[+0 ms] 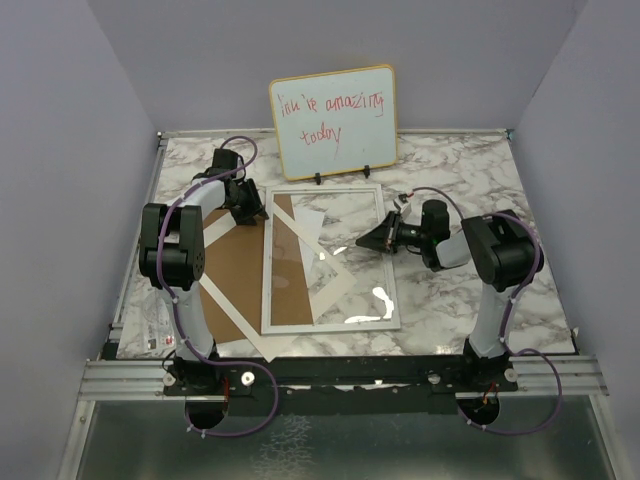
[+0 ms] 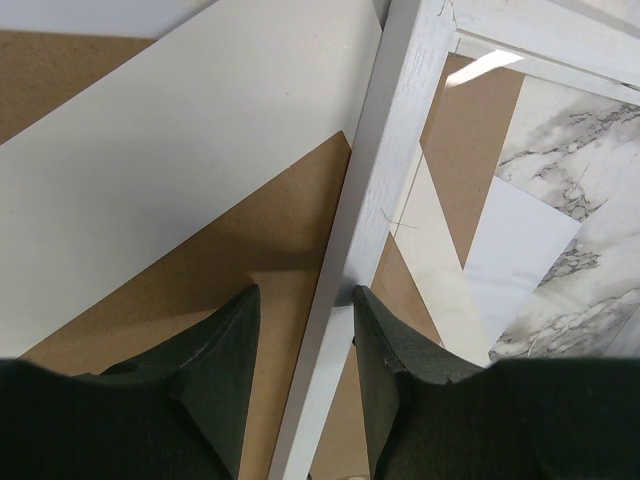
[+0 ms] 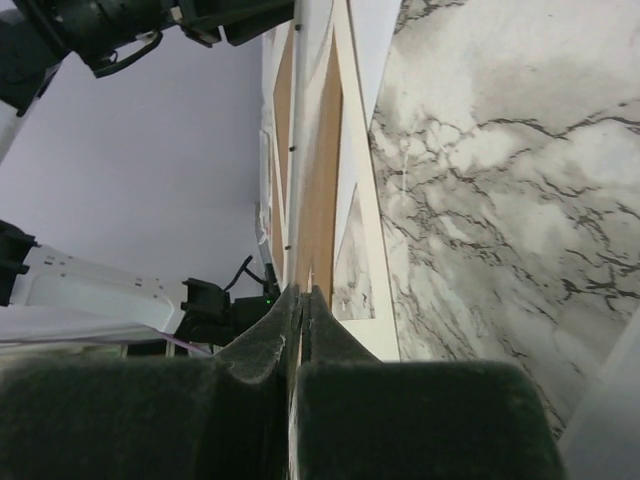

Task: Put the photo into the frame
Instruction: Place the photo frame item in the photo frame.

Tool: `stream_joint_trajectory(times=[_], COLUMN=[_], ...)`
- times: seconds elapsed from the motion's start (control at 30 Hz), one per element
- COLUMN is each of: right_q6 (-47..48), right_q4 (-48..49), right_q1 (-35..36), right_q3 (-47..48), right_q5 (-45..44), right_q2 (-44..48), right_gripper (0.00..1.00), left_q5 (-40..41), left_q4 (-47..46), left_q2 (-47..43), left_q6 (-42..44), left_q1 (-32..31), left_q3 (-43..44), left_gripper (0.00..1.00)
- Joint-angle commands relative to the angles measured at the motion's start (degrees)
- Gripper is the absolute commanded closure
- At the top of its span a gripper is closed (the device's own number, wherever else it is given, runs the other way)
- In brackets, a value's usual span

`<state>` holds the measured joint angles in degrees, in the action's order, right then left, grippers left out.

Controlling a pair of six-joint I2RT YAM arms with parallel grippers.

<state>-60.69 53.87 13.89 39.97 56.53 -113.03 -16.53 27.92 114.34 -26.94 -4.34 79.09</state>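
Observation:
The frame [image 1: 330,322], with a thin white rim and a glossy pane, lies mid-table over a brown backing board [image 1: 232,265] and a white mat [image 1: 232,312]. My left gripper [image 1: 252,207] stands open astride the frame's left rim [image 2: 385,170] near its far corner. Its right finger [image 2: 385,340] touches the rim and a gap shows beside the left one. The photo [image 1: 306,228] shows its white back [image 2: 520,250] within the frame. My right gripper [image 1: 360,243] reaches in over the right rim, rolled on its side. It is shut [image 3: 303,292].
A whiteboard [image 1: 333,120] with red handwriting stands upright at the back of the marble table [image 1: 450,290]. The backing board and mat stick out past the frame's left side. A printed sheet [image 1: 150,320] lies at the left edge. Purple walls enclose three sides.

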Motion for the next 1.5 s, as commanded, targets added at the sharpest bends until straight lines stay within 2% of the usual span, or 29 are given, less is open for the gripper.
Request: stream_joint_trajectory(times=[0.0,0.33,0.87,1.27,1.47], right_q6=[3.33,9.45,9.23,1.31,-0.88], right_q4=[-4.23,-13.62,-11.06,10.18,13.90], right_q1=[0.35,0.26,0.80,0.96,1.04], right_q3=[0.73,1.16,4.01,-2.41,-2.85], right_q5=[-1.72,-5.42,-1.08,2.80,3.66], right_q2=[-1.77,-0.20,-2.34,1.06,0.81], right_gripper=[0.98,0.98,0.98,0.98,0.98], left_q5=[-0.20,-0.24,-0.43,-0.39,-0.16], left_q4=[0.11,0.11,0.11,0.11,0.12], left_q2=[4.77,4.83,4.97,5.34,5.33], left_q6=[0.75,0.60,0.92,0.92,0.92], left_q1=[-0.58,-0.58,-0.58,-0.63,-0.58], left_q3=[-1.48,-1.48,-1.59,-1.30,-1.33], left_gripper=[0.56,0.56,0.56,0.56,0.56])
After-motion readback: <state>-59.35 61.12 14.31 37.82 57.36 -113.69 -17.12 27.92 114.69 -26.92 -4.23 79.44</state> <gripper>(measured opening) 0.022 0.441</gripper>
